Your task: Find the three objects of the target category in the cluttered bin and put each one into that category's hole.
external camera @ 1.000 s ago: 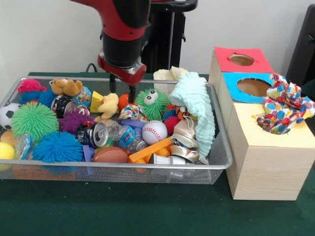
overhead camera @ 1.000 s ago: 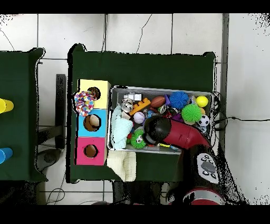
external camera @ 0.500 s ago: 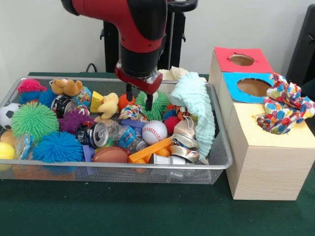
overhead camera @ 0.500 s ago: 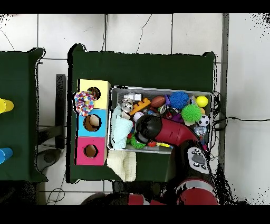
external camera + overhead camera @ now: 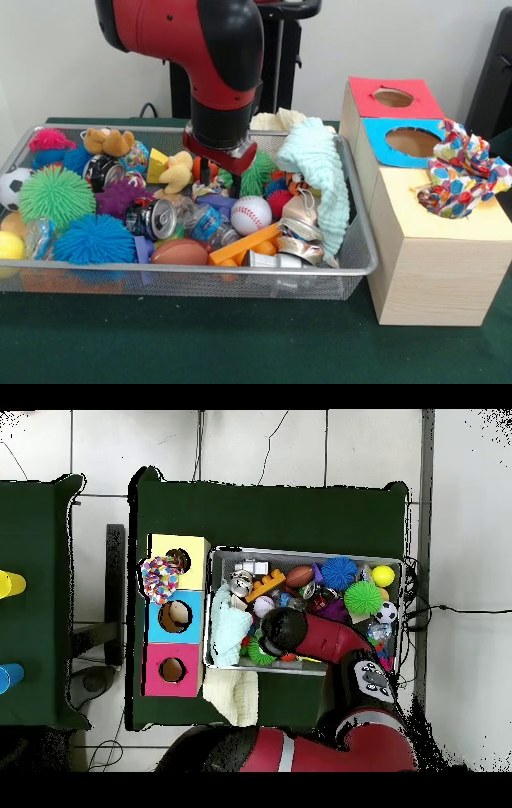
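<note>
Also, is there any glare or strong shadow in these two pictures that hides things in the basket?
Front view: even light, no harsh glare; the gripper and arm hide toys behind them in the bin. Overhead view: no marked shadows; the arm covers part of the bin's middle, and small items are hard to tell apart.

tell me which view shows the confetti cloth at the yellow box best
The front view: the confetti cloth shows its crumpled folds, bunched over the yellow box's hole. The overhead view gives only a small speckled blob at that box's edge.
</note>
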Robot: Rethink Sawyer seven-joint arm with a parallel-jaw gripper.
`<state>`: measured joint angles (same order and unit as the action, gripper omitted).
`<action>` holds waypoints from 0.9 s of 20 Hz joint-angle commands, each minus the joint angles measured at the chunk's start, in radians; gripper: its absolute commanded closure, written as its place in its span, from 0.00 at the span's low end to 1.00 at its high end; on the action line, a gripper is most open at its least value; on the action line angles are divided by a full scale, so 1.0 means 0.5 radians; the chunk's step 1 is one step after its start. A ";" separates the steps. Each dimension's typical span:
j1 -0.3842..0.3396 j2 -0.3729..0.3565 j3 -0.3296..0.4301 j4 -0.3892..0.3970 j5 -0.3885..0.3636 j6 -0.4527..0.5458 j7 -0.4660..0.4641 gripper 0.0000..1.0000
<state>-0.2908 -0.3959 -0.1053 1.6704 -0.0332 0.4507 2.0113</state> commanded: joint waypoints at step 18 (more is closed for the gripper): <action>0.147 0.129 -0.014 -0.147 0.040 0.059 0.258 1.00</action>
<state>-0.2345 -0.3881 -0.1482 1.6614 -0.0332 0.4502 2.0113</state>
